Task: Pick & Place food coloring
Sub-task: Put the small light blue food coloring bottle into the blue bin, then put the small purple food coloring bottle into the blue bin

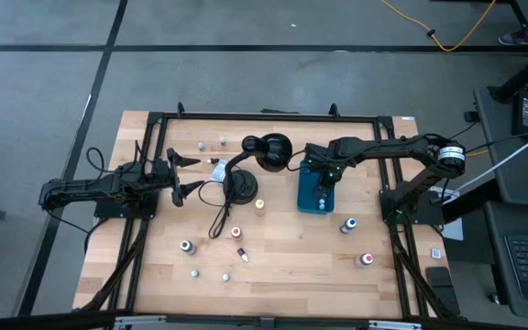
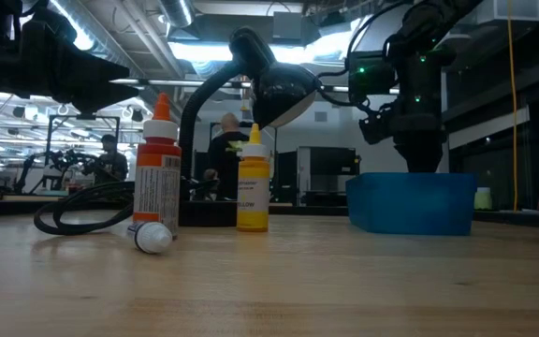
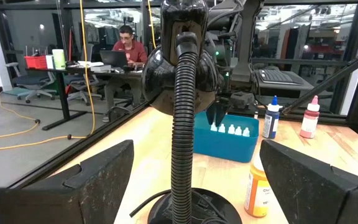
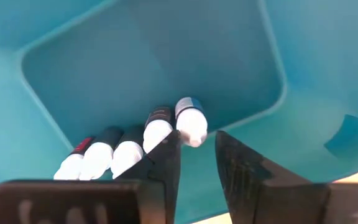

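The teal box (image 1: 319,191) stands right of the black desk lamp (image 1: 264,151). Several food coloring bottles (image 4: 114,152) lie side by side in the box; their white caps also show in the left wrist view (image 3: 232,129). My right gripper (image 4: 194,146) points down into the box, its fingers a little apart, just short of the end bottle with a blue band (image 4: 191,121). My left gripper (image 1: 187,175) is open and empty at the table's left, facing the lamp. More bottles stand or lie loose on the table (image 1: 236,234).
The lamp's base (image 1: 243,186) and cord (image 1: 216,215) lie between the arms. Loose bottles are scattered toward the near edge (image 1: 186,246), right of the box (image 1: 347,225) (image 1: 367,260) and at the far side (image 1: 223,142). People sit in the room behind (image 3: 126,40).
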